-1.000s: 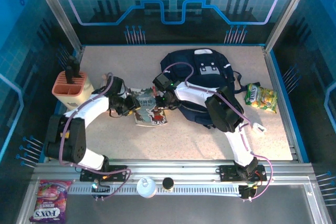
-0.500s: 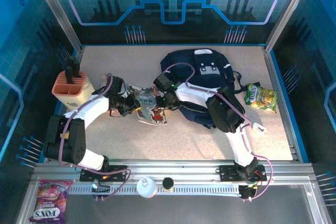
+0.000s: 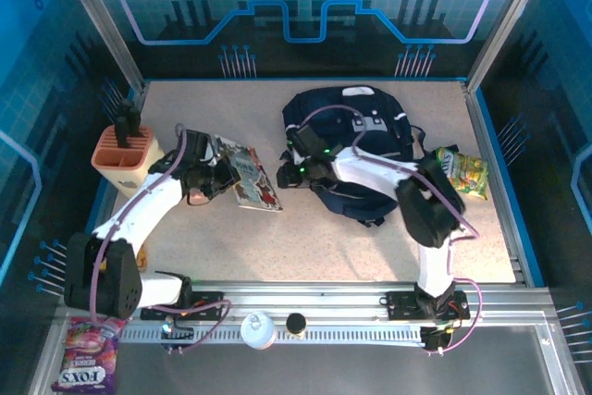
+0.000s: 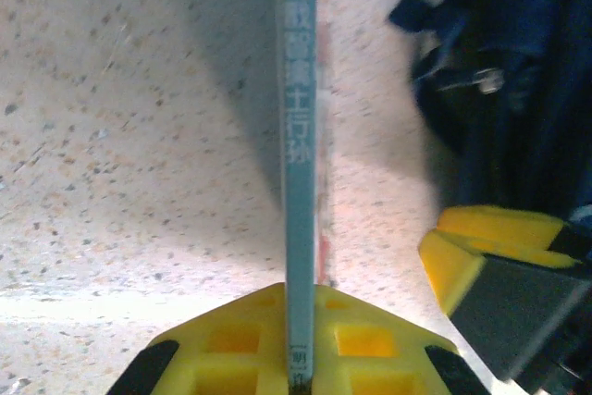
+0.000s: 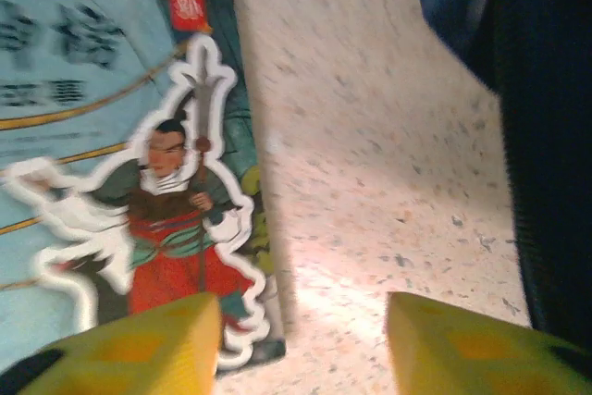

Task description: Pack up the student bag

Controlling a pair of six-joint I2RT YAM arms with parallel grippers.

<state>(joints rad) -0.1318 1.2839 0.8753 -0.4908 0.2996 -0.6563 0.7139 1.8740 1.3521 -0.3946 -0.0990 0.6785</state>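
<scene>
The student bag (image 3: 356,131), dark navy with a grey-white patch, lies at the back middle of the table. A thin picture book (image 3: 252,176) stands tilted up on the table left of it, and my left gripper (image 3: 220,178) is shut on its left edge. In the left wrist view the pale blue spine (image 4: 299,136) runs straight up from between the yellow fingers (image 4: 231,344), with the bag (image 4: 527,62) at the upper right. My right gripper (image 3: 294,171) is open between book and bag. Its wrist view shows the cover (image 5: 139,182) beside its left finger (image 5: 129,344), and the bag (image 5: 555,136) at the right.
A peach holder (image 3: 125,150) with dark tools stands at the left wall. A green-yellow snack packet (image 3: 460,173) lies right of the bag. A candy bag (image 3: 88,358), a white cap (image 3: 258,328) and a black cap (image 3: 296,323) sit on the near rail.
The right gripper opened, let go of the book and rose. The left gripper shut on the book and rose, tipping it up off the table.
</scene>
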